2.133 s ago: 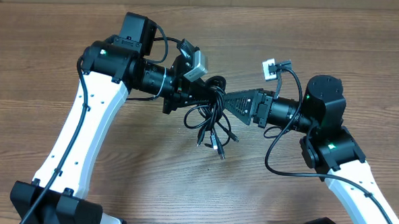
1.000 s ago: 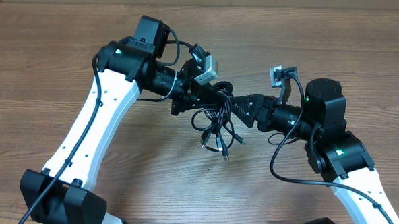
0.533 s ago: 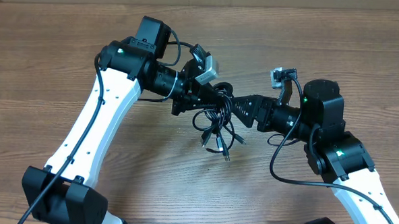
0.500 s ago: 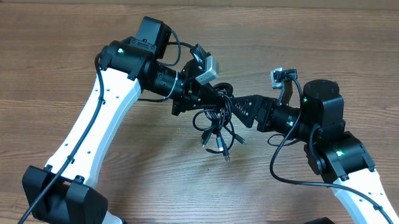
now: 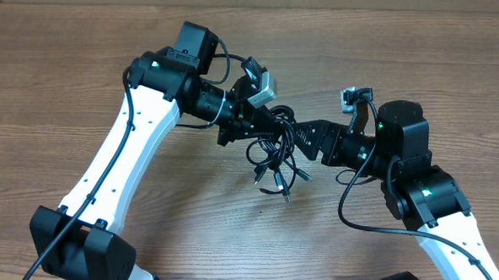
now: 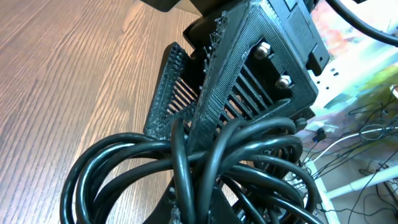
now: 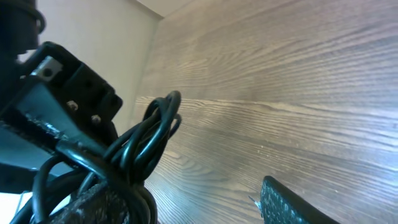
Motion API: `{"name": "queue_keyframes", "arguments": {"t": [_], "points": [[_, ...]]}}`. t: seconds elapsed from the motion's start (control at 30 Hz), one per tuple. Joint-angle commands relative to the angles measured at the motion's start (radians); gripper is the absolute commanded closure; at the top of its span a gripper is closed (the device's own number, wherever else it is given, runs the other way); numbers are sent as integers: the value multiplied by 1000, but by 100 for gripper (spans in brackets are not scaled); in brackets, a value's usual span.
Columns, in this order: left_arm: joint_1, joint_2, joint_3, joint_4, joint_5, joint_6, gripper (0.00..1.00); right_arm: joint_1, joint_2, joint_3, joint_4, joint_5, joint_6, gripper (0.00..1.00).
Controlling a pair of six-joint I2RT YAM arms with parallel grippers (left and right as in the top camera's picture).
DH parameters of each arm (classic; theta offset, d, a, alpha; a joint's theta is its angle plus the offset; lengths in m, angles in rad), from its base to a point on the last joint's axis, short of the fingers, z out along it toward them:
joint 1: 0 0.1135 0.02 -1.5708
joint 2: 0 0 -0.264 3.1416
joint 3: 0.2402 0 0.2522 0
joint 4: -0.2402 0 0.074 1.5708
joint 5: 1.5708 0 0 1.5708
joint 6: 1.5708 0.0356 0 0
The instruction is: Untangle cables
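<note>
Overhead: cables point(image 5: 274, 162) bunched mid-counter point(image 5: 430, 63), between both arms. Left fingers point(image 5: 269, 124) closed tight on top of bunch; loops and plug ends trail below. Right fingers point(image 5: 302, 135) spread open, tips at bunch's right side. Left wrist: cable loops fill foreground, right fingers' ribbed faces just behind, touching strands.

Left tool point(image 5: 265, 125) tips hidden under cables point(image 5: 272, 158) overhead. Their crossings were too small to trace. Wrist views cut cables off at bottom edge; right tool point(image 5: 299, 135) finger point(image 7: 292, 204) cropped too.
</note>
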Motion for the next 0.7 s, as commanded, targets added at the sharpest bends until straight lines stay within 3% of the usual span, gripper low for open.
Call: {"name": "queue_keyframes", "arguments": {"t": [0.0,0.13,0.27,0.67], "points": [[-47,-53,29,-13,356,-6,96,-9,63,-45,-63,289,-9,34],[-47,-53,29,-15,355,-14,96,-9,63,-45,-74,311,-8,33],[-46,-53,29,-27,349,-18,96,-9,63,-45,-98,362,-8,25],[-46,-53,29,-76,203,-81,96,-9,63,-45,-129,386,-4,21]]}}
